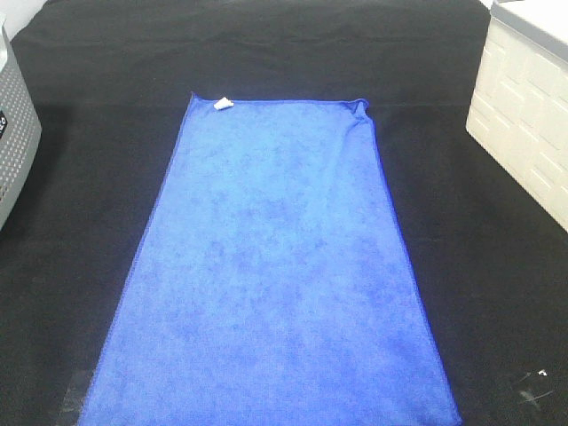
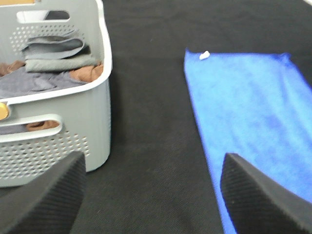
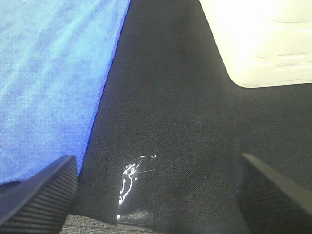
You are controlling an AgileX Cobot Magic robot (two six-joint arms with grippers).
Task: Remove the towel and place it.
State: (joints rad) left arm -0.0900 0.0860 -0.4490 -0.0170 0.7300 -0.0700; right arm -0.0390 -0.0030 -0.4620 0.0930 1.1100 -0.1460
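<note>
The towel (image 1: pixel 275 266) is a bright royal-blue cloth spread flat on the black cloth (image 1: pixel 479 266), long side running away from the front edge, with a small white tag (image 1: pixel 222 104) at its far left corner. Neither arm shows in the exterior high view. In the left wrist view my left gripper (image 2: pixel 153 195) is open over black cloth, between the grey basket (image 2: pixel 92 122) and the towel's (image 2: pixel 253 117) left edge. My right gripper (image 3: pixel 156 195) stands open over black cloth just right of the towel's (image 3: pixel 48 83) right edge, holding nothing.
A grey perforated basket (image 1: pixel 13 142) with folded grey and brown cloths stands at the left edge. A white box (image 1: pixel 524 115) stands at the right. A strip of clear tape (image 3: pixel 134 187) shines on the black cloth near the right gripper.
</note>
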